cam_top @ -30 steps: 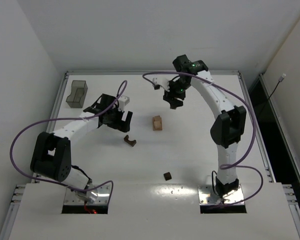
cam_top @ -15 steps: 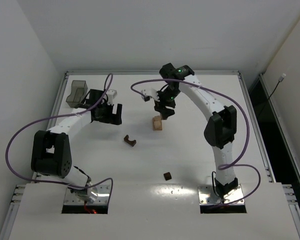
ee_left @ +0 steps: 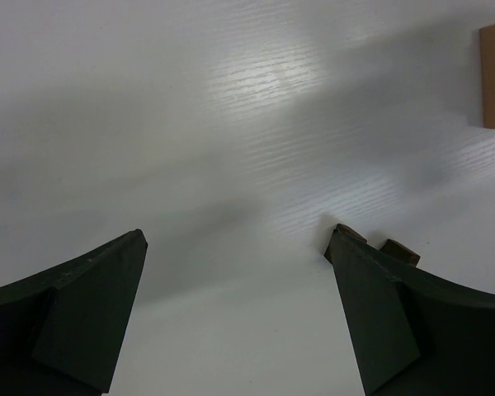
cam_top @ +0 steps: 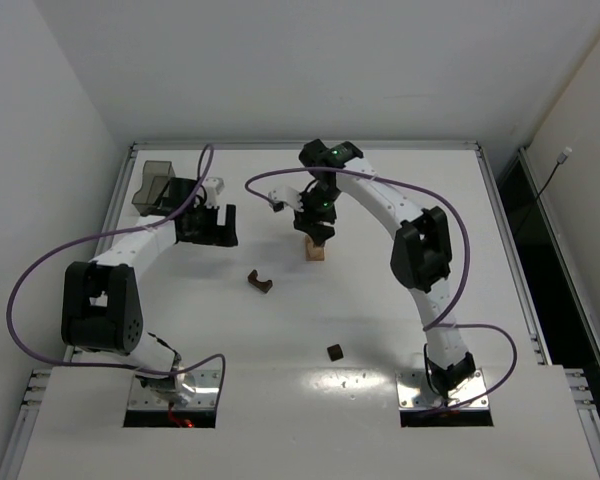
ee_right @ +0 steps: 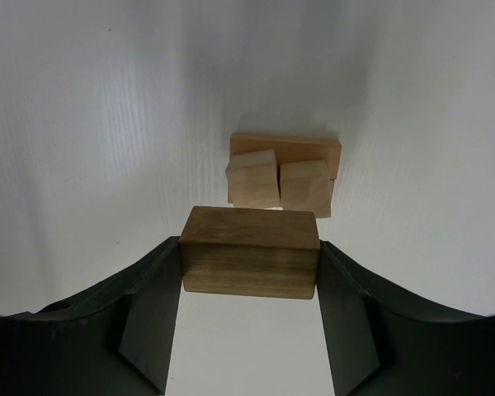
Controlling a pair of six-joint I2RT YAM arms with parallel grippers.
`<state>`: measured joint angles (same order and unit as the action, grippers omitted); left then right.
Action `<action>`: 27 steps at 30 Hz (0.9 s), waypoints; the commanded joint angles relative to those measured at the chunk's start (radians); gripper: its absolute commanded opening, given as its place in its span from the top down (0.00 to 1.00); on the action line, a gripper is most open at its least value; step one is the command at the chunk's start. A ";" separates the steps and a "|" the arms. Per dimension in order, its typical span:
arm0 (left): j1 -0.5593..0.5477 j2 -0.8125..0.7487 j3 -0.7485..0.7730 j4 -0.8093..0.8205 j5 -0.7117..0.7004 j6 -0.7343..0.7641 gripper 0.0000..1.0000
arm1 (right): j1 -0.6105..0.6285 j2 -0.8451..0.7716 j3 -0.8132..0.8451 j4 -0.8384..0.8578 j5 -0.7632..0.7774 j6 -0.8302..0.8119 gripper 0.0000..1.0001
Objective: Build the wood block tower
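Biggest worry here: wrecking the wood block tower (ee_right: pixel 285 169) on the set-down. Only got a tan base slab (ee_right: pixel 285 147) with two tan cubes (ee_right: pixel 252 180) side by side on it, standing mid-worktop (cam_top: pixel 280 330). Seeing those cubes a touch skewed, with a thin gap between. Easy to shove one off the slab by coming down off-centre or tilted with the dark brown block (ee_right: pixel 249 252). Could also drag the block sideways by letting go unevenly, or leave it perched on one cube only.

Carrying that block in the right gripper (ee_right: pixel 249 276), fingers pinched on its two short ends, hovering over the tower. Can't tell how high. Holding it flat, long axis running finger to finger, roughly parallel with the row of cubes and the slab's long side. Probably no twist needed, just a careful straight drop.

Left gripper (ee_left: pixel 235 247): fingers spread wide over bare worktop, gripping nothing, parked near the grey bin (cam_top: pixel 153 187), well apart from the tower.
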<state>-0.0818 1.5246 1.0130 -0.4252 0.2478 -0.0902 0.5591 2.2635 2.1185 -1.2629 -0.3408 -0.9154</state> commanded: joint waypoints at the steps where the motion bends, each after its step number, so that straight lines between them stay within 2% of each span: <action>1: 0.017 -0.004 0.024 0.020 0.028 -0.009 0.09 | 0.007 0.024 0.049 0.014 -0.010 0.026 1.00; 27: 0.045 0.023 0.024 0.020 0.057 -0.009 0.09 | 0.007 0.122 0.107 0.051 0.017 0.035 0.95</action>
<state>-0.0498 1.5436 1.0130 -0.4248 0.2855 -0.0910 0.5591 2.3638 2.1891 -1.2266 -0.3214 -0.8875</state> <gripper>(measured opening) 0.915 0.557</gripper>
